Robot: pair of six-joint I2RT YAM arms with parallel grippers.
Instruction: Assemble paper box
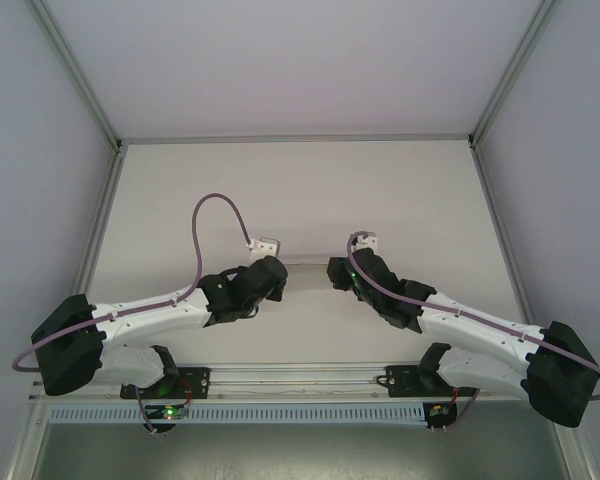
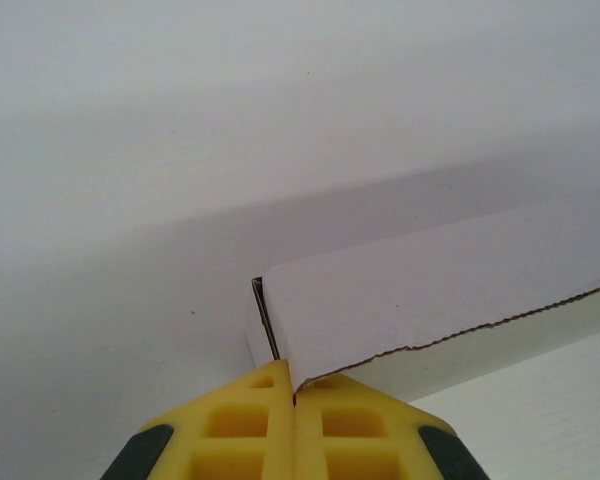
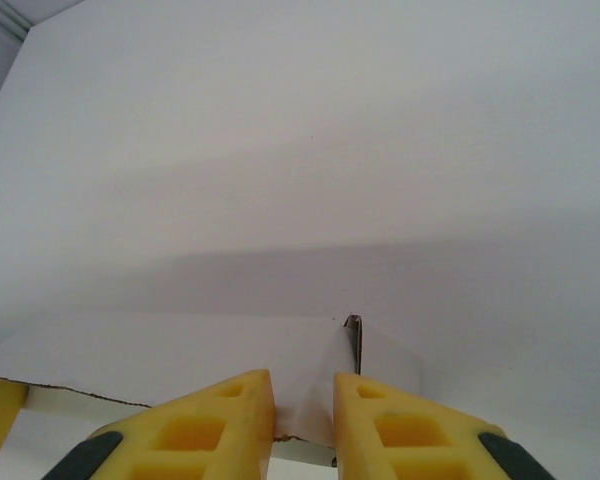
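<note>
The white paper box [image 1: 306, 264] lies low on the table between the two arms, hard to tell from the white surface. My left gripper [image 1: 280, 270] is at its left end. In the left wrist view the yellow fingers [image 2: 250, 420] are pressed together, and the left gripper [image 2: 295, 388] is shut on the ragged top edge of a box [image 2: 430, 290] wall at its corner. My right gripper [image 1: 333, 271] is at the right end. Its gripper [image 3: 304, 392] stands narrowly open, with a bent wall of the box [image 3: 180, 355] between the yellow fingers [image 3: 380, 425].
White panels wall in the table [image 1: 300, 190] on three sides, with aluminium posts [image 1: 80, 80] at the back corners. A purple cable [image 1: 205, 215] loops above the left arm. A rail [image 1: 300, 375] carrying both arm bases runs along the near edge.
</note>
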